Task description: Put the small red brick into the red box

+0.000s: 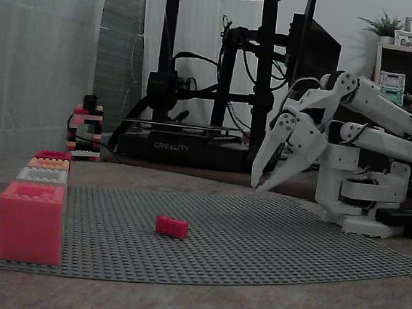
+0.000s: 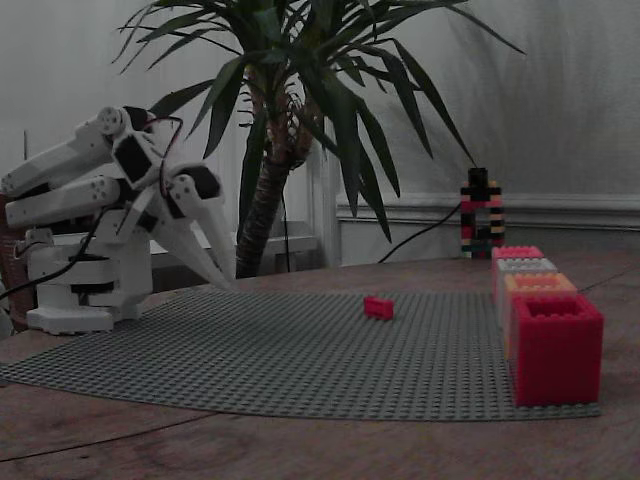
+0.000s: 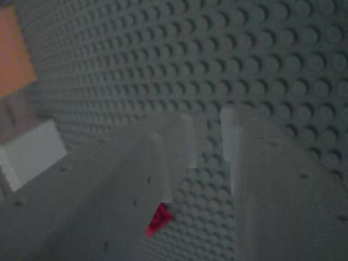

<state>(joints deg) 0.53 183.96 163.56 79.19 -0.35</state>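
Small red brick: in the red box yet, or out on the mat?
Out. The small red plastic brick lies flat on the grey studded baseplate, apart from the open-topped red box at its edge.

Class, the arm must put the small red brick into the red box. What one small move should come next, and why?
Probably reach the arm out so the jaws come down over the small red brick. The jaws hang above the grey baseplate, slightly parted and holding nothing, while the brick lies on the plate apart from them and outside the red box.
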